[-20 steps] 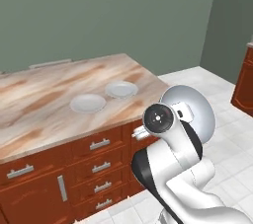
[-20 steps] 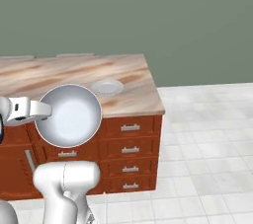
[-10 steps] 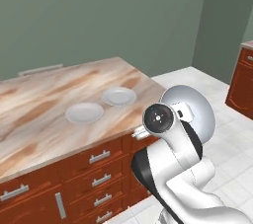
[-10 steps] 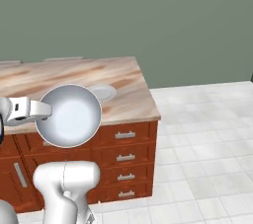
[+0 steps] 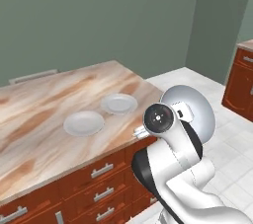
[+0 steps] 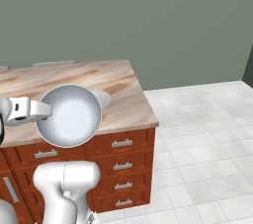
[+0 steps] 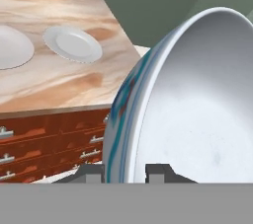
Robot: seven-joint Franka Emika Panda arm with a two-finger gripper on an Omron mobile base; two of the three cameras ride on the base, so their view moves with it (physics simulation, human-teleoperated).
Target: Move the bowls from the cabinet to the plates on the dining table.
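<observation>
So far, judging from the left base view, neither delivery was finished: the 2 plates (image 5: 84, 122) (image 5: 119, 103) lay bare on the dining table (image 5: 44, 104), side by side near its right-hand end, while 1 bowl (image 5: 190, 113) hung tipped on edge off that end of the table, above the floor, behind the arm's wrist. From the right base view, the bowl (image 6: 69, 115) faced the camera with its pale inside, in front of the table's (image 6: 123, 104) near edge, with 1 plate (image 6: 102, 98) peeking out behind its rim. Through the hand view, the gripper (image 7: 126, 171) was closed narrowly on the bowl's (image 7: 197, 104) rim, 1 finger on each side of the wall, and the plates (image 7: 71, 43) (image 7: 12, 48) waited on the table (image 7: 64, 82) beyond. I judged this bowl still needed setting down; I could not tell where the second bowl was.
</observation>
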